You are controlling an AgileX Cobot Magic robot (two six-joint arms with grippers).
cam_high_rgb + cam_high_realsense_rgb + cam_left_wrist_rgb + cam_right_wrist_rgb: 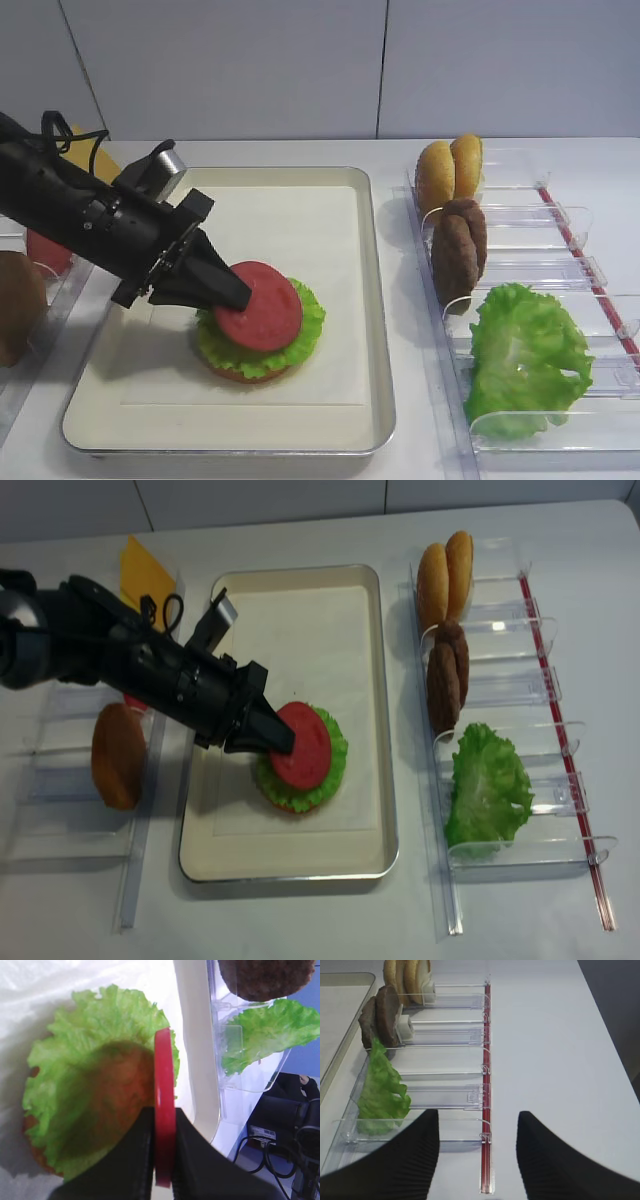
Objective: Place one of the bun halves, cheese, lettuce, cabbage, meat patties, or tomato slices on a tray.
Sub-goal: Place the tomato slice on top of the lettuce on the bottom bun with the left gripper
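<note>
My left gripper (238, 294) is shut on a red tomato slice (266, 306), pinching its edge (164, 1110) between both black fingers. The slice hangs tilted just over a round green lettuce (306, 336) leaf that lies on a bun half (240, 375) on the cream tray (378, 330). From above, the tomato slice (300, 745) covers most of that lettuce (336, 768); I cannot tell whether they touch. My right gripper (478, 1121) stands open and empty over the bare table beside the clear bins; neither overhead view shows it.
Clear bins right of the tray hold two bun halves (445, 570), meat patties (445, 675) and a loose lettuce leaf (490, 785). To the left are the yellow cheese (145, 575), a brown bun (118, 755) and another tomato slice (45, 250).
</note>
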